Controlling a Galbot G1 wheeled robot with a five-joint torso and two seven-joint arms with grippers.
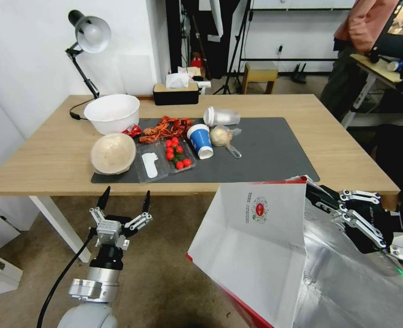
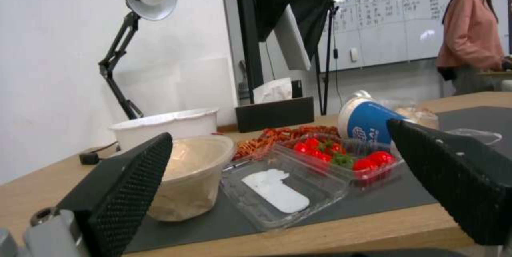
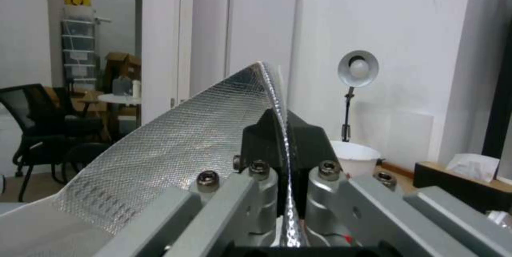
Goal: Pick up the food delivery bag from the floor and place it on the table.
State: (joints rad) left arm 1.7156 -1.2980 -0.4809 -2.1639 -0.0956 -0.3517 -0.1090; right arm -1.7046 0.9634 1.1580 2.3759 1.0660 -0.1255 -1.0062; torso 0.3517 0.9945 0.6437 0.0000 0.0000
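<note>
Bag lifted off floor, held near counter's front right corner.
Right end effector (image 3: 281,145) clamped on rim of large white-and-red foil-lined paper bag (image 1: 256,237); likely light, crushable, tear-prone. Left end effector (image 1: 124,202) released, idle before counter's (image 1: 329,136) front edge.

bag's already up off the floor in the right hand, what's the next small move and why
Probably carry it forward and a bit higher over the table. The right hand is shut on the rim of the food delivery bag, which hangs in front of the table's near edge, not yet over it. The bare wood right of the dark grey mat looks the safest spot. The left hand waits open, low by the edge.
</note>
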